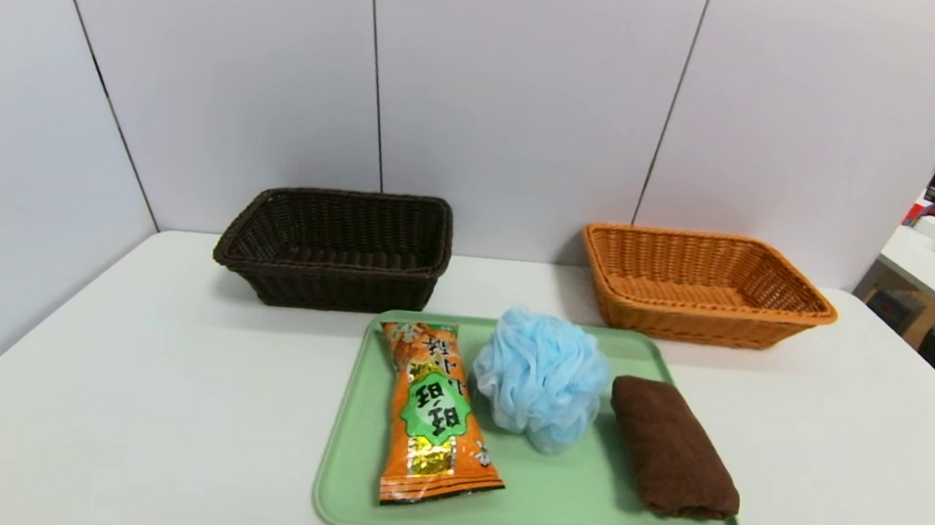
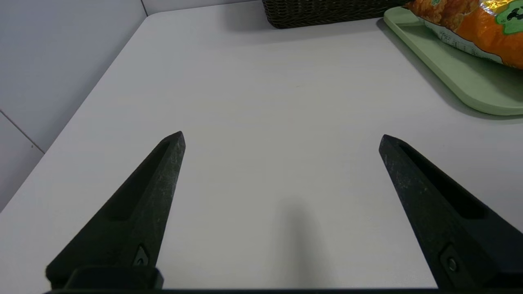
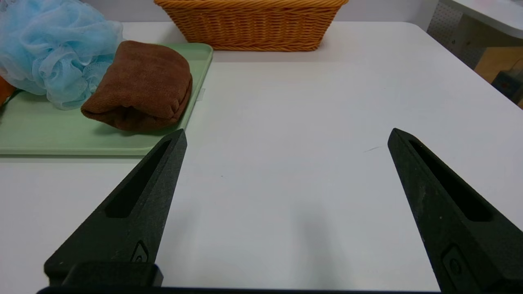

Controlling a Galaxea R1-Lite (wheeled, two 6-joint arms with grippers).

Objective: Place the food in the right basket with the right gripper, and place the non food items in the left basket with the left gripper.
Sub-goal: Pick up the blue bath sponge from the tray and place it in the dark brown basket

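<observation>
Head view: snack bag [image 1: 439,416], blue bath pouf [image 1: 542,377] and folded brown cloth [image 1: 674,448] lie left to right on green tray [image 1: 525,517]; dark wicker basket [image 1: 334,285] behind to left, orange wicker basket [image 1: 704,313] behind to right.

Left wrist view: my left pincer [image 2: 282,141] spread wide, holding nothing, over white table [image 2: 286,90].

Right wrist view: my right pincer [image 3: 289,132] likewise agape, unladen, over table near tray.
</observation>
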